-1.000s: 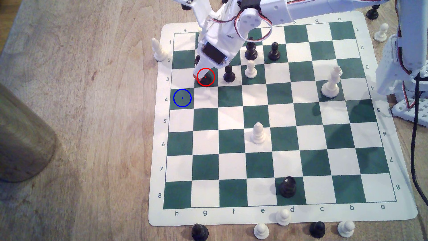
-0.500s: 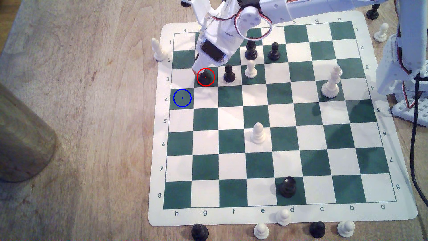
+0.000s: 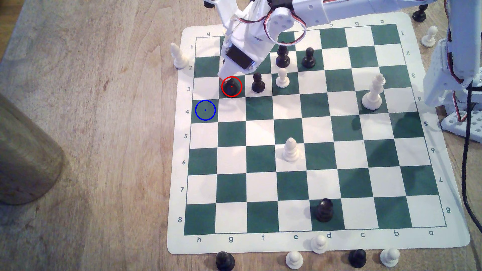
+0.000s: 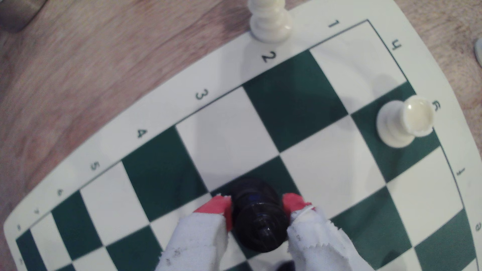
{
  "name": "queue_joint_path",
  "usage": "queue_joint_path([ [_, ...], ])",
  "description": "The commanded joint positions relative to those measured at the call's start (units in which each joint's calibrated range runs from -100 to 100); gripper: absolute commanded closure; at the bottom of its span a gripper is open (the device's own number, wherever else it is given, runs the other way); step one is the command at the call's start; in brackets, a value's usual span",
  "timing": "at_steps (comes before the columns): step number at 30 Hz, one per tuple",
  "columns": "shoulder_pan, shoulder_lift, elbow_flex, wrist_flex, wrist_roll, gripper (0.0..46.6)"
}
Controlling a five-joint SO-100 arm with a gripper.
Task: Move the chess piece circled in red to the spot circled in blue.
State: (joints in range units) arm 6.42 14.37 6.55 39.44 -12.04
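Since a second ago our pincer has shifted a little, so more of the chess piece now shows inside the red ring; the piece itself has not left its dark green square in row 3, column g. In the wrist view the two red-tipped, cloth-wrapped fingers sit on either side of the piece, close against its collar. Whether they truly pinch it or only flank it we cannot tell, and its base seems still to rest on the chessboard.

We judge the step in hand to be securing the grasp before the lift. To do it well we should keep an even grip on the slim body below the crown, so the piece stays upright. Then we lift straight up until the base clears the board, and only then carry it diagonally to the spot, the neighbouring green square in row 4, column h. The black pawn just beside on the exterior view's right is the nearest thing we might knock.
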Motion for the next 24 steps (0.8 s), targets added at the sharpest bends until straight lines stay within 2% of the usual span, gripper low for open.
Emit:
queue_joint_path([
  [1,-0.67,-9.79,-3.92,1.59,0.1,44.3],
  [6,-2.0,-17.34,-3.38,5.19,0.05,44.3],
  [11,-4.5,-18.87,-4.83,6.26,-0.1,44.4],
  [16,-6.92,-12.76,-11.27,6.26,0.15,44.4],
  [24,-7.86,-0.7,-21.24,6.26,0.54,44.4],
])
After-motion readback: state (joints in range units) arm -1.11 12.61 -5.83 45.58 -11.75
